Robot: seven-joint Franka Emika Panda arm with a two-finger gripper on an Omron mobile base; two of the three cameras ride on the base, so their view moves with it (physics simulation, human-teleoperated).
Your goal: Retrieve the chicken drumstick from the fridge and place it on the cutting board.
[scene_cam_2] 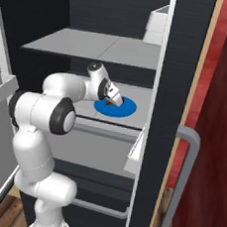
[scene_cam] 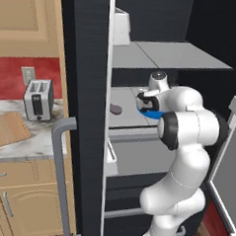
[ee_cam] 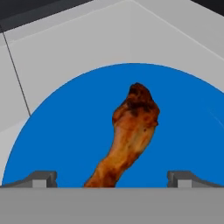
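Hand view looks straight down on the chicken drumstick (ee_cam: pixel 131 135), a brown piece of meat lying on a round blue plate (ee_cam: pixel 57 140). Its thick end points toward the top of this view and its thin end runs down between the 2 dark fingertips (ee_cam: pixel 41 178), which stand wide apart on either side of it. The gripper (ee_cam: pixel 112 180) is spread open, with nothing clasped between its tips. The plate sits on a light grey shelf (ee_cam: pixel 65 48).

Left base view shows the white arm reaching into the fridge (scene_cam: pixel 88 64), a tall black cabinet with its door swung open and a long grey bar handle (scene_cam: pixel 59 176). The hand is over the blue plate (scene_cam: pixel 151 113) on the middle shelf. A mauve-brown oval lump (scene_cam: pixel 115 109) lies on the same shelf, to the left of the plate and apart from it. Left of the fridge, on the marble counter (scene_cam: pixel 35 134), lies the cutting board (scene_cam: pixel 6 129), with a silver toaster (scene_cam: pixel 38 100) standing just behind it.

Right base view shows the gripper (scene_cam_2: pixel 114 99) low over the plate (scene_cam_2: pixel 126 108), hiding most of the drumstick.
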